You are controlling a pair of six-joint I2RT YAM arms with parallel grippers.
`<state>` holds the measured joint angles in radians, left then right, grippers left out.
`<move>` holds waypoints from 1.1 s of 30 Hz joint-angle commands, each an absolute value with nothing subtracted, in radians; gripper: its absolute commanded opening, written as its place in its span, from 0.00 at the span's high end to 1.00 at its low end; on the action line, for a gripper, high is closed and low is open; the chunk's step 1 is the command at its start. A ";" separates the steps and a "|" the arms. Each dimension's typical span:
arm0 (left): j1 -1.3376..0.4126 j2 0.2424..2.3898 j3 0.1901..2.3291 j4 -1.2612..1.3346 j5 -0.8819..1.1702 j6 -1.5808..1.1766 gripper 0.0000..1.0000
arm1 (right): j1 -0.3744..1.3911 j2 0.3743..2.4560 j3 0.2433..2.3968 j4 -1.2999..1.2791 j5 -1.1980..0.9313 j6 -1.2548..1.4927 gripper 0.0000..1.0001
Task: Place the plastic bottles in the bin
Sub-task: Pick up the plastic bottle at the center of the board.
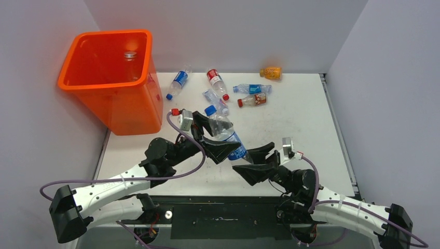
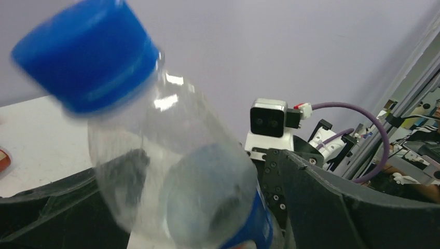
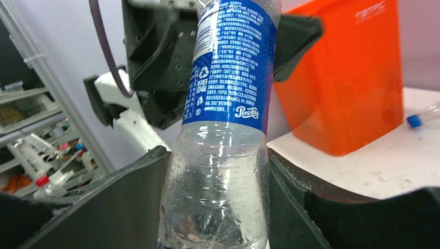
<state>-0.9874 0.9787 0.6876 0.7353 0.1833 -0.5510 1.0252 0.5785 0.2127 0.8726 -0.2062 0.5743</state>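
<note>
Nearest, just past the counter's [image 1: 301,119] near edge and about midway along it, the right tool [image 3: 215,207] is clamped on the lower, clear part of a blue-capped bottle [image 1: 225,134]. Its two fingers press against the bottle's sides, and the bottle is carried off the counter, slanting up and away with the cap towards the far left.

Just beyond, the left tool [image 1: 220,137] stands with its jaws spread wide on either side of the same bottle, around the label and shoulder. Whether either finger touches the plastic cannot be told.

This looks like a handover from right to left, the step before the drop. The next move likely calls for the left tool to close firmly above the right one's grip. Only then should the right tool let go, so the bottle does not slip. After that the left arm would need to swing to the far left corner and lift over the rim.

Farther back, several loose bottles [image 1: 217,83] lie scattered along the counter's far edge.

At the far left corner stands the bin [image 1: 132,109], with one bottle visible inside.
</note>
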 commanded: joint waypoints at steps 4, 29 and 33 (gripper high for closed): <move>-0.999 0.909 0.679 0.738 0.049 -0.490 0.04 | 1.156 0.577 0.253 0.842 -0.123 0.432 0.83; -0.999 0.938 0.919 0.270 0.524 -0.414 1.00 | 1.241 0.844 0.618 0.220 -0.134 0.312 0.12; -1.001 0.929 0.894 0.324 0.517 -0.445 1.00 | 1.245 0.867 0.583 0.303 -0.085 0.322 0.54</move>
